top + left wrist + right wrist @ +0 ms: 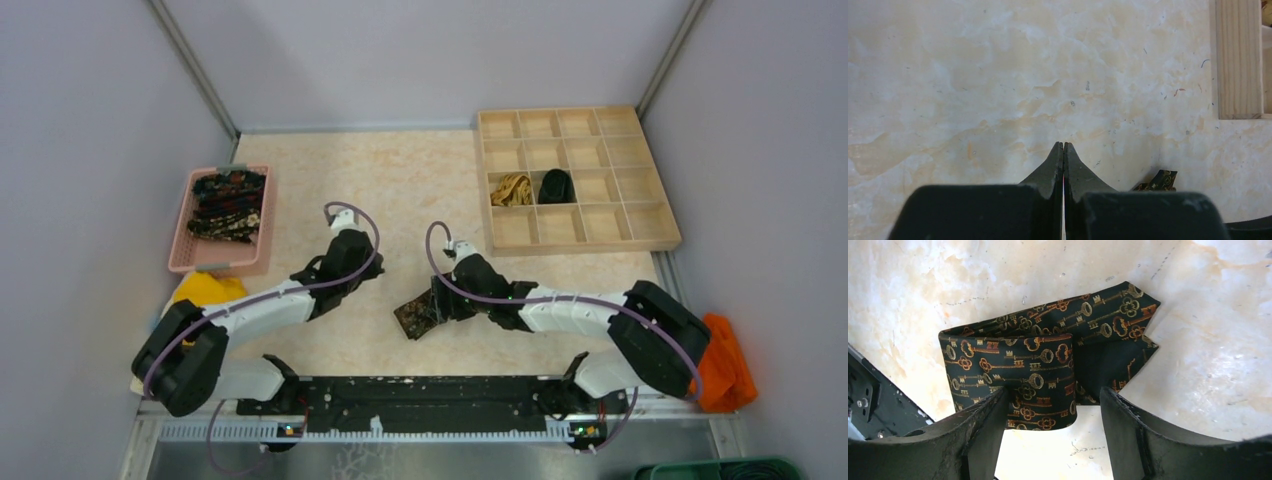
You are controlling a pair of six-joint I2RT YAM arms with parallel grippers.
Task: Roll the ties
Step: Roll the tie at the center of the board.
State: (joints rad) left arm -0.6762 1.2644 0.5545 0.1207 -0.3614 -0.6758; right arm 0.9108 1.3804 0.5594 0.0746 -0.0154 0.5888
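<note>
A dark tie with a gold key pattern (pixel 418 312) lies folded on the table in front of the right arm. In the right wrist view the tie (pixel 1048 345) has one folded end lying between my fingers. My right gripper (pixel 1054 392) is open around that end, with the jaws apart and not pressing it; from above it (pixel 440 297) sits over the tie. My left gripper (pixel 1063 145) is shut and empty over bare table, and from above it (pixel 350 250) is left of the tie. A corner of the tie (pixel 1160 180) shows to its right.
A pink basket (pixel 185 235) at the left holds several dark ties (pixel 228 205). A wooden compartment tray (pixel 575 240) at the back right holds a rolled tan-gold tie (pixel 512 189) and a rolled black tie (pixel 556 186). A yellow cloth (pixel 205 290) lies near left, an orange cloth (pixel 725 365) near right.
</note>
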